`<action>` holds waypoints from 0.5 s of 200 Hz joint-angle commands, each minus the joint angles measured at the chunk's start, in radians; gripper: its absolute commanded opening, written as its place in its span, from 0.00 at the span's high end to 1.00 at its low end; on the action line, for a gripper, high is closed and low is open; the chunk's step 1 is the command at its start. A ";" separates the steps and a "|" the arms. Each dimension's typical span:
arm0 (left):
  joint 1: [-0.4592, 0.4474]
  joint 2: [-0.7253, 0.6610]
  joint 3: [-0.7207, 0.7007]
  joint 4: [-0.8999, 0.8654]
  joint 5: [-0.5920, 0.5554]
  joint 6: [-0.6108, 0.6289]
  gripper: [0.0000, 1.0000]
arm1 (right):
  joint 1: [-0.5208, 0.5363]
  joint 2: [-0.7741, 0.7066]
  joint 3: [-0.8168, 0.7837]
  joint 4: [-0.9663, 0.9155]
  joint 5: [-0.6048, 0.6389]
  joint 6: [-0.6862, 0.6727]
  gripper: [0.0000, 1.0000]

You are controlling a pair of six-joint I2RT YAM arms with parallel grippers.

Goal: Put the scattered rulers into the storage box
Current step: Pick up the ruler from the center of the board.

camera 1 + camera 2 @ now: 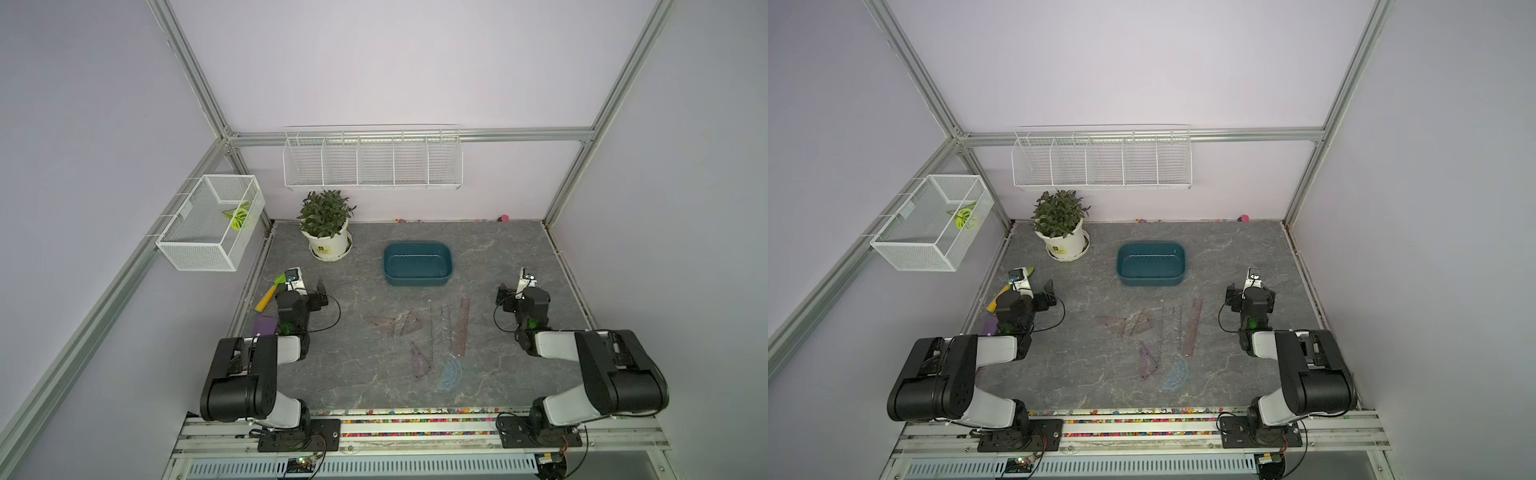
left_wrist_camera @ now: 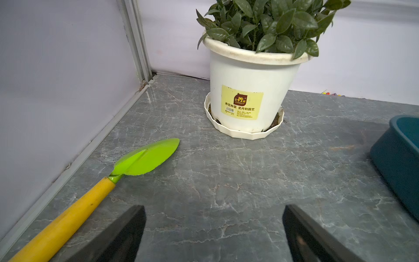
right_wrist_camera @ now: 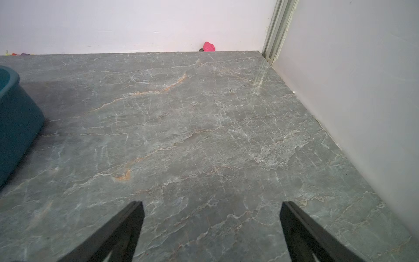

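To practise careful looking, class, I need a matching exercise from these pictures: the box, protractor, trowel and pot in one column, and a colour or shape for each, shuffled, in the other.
Column one:
1. box
2. protractor
3. trowel
4. pot

Column two:
A. white, with a yellow label
B. green blade, yellow handle
C. dark teal, rounded corners
D. bluish, see-through semicircle

Pairs: 1-C, 2-D, 3-B, 4-A
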 commanded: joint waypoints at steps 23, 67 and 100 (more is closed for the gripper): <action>0.002 0.014 0.020 0.011 0.003 -0.001 0.00 | 0.007 0.010 0.013 0.017 0.014 -0.012 0.01; 0.018 0.012 0.021 0.009 0.029 -0.009 0.00 | 0.008 0.010 0.013 0.017 0.015 -0.012 0.01; -0.013 0.004 0.030 -0.007 -0.059 -0.005 0.00 | 0.016 -0.003 0.003 0.051 0.013 -0.039 0.01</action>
